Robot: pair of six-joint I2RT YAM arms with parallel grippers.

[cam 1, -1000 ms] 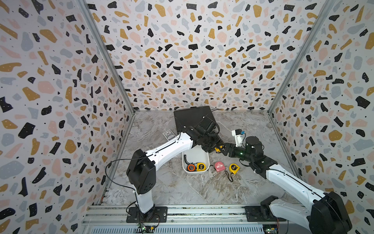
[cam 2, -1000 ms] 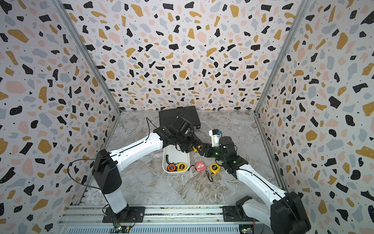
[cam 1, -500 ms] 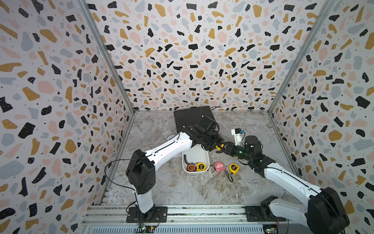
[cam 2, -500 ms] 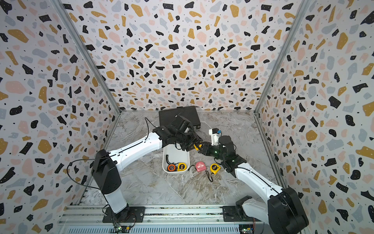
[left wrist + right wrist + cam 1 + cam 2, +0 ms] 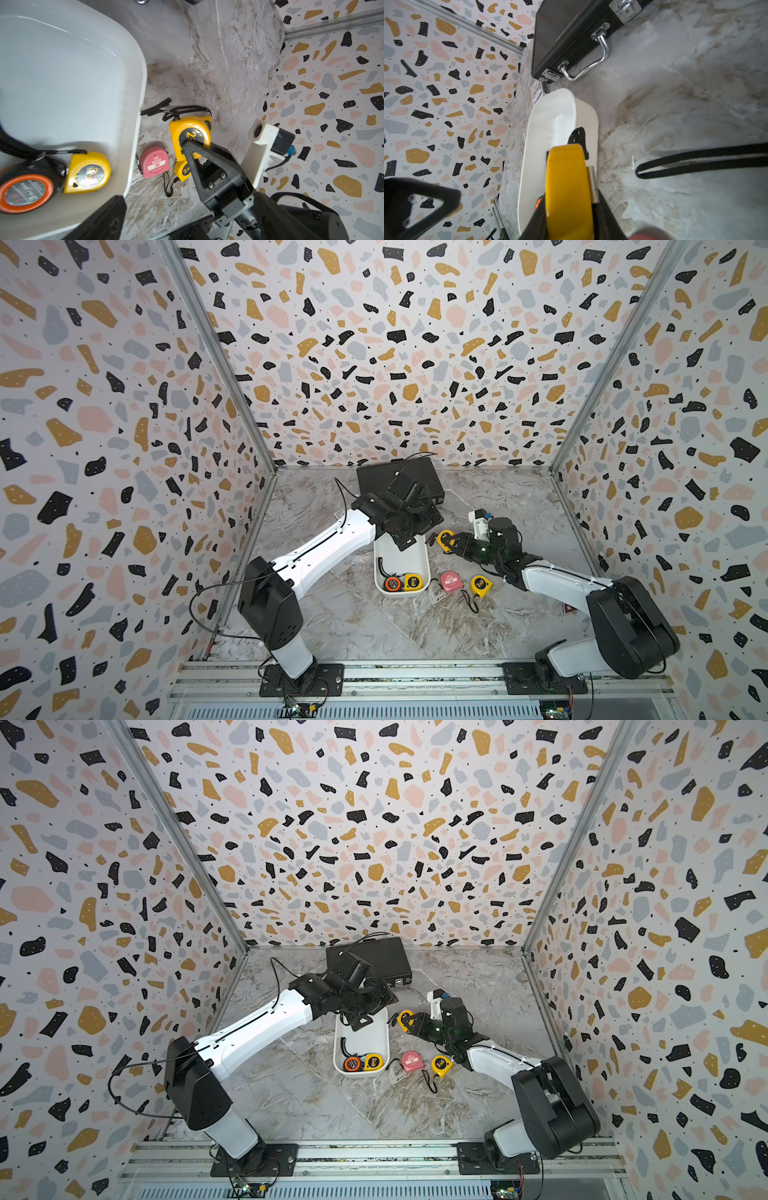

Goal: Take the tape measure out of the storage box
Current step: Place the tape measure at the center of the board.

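Yellow tape measure [image 5: 193, 126] in end effector [image 5: 187, 145]

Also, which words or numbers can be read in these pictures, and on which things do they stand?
"TAPE MEASURE 2M": pink tape.
"2", rest hidden: held yellow tape.
"3m": loose yellow tape.
"3m": boxed yellow tape.
Label too blurred: orange tape.
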